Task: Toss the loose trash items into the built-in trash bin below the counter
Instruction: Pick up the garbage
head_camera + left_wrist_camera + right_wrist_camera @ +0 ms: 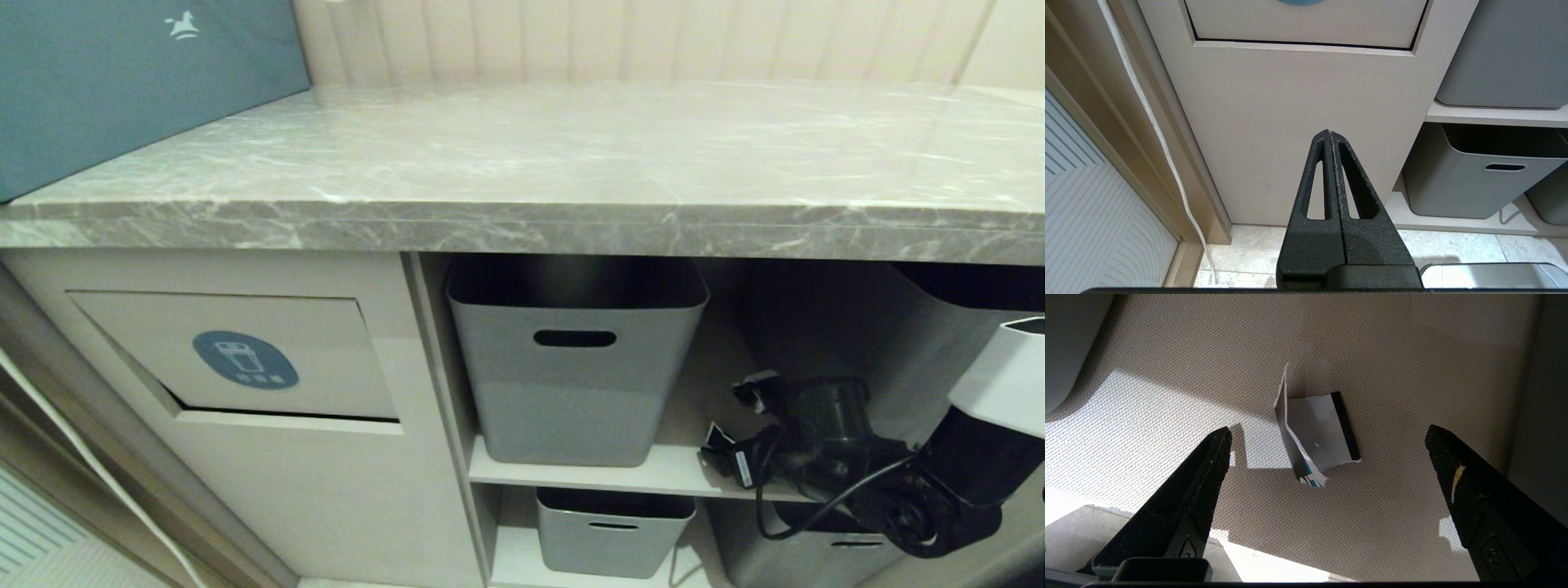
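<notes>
From the left, the built-in trash bin [245, 359] sits under the counter [522, 224], its flap with the blue sticker nearly flush with the cabinet front, and the left gripper [1329, 136] hangs low before that beige panel with its jaws pressed together and holding nothing, the flap just above its tips. Further right, past the grey tub [575, 367] on the shelf [669, 472], the right gripper [739, 429] reaches into the open shelf bay with its jaws spread wide and empty. In the right wrist view a torn scrap [1316, 435], silvery-white with a black edge and a teal-printed corner, lies on the textured beige shelf board just ahead of the right gripper's fingertips [1218, 451], roughly midway between them and not touching either. I judge the risks to lie in the pick. The scrap is thin and half of it lies flat, so closing jaws may slide over it or push it deeper into the bay, though the raised, folded half offers the better purchase. Pressing down too hard could jam the tips against the board. The other trash piece is not visible in any view. The carry back to the flap passes the tub and the cabinet divider, where a loose pinch could drop the scrap.
</notes>
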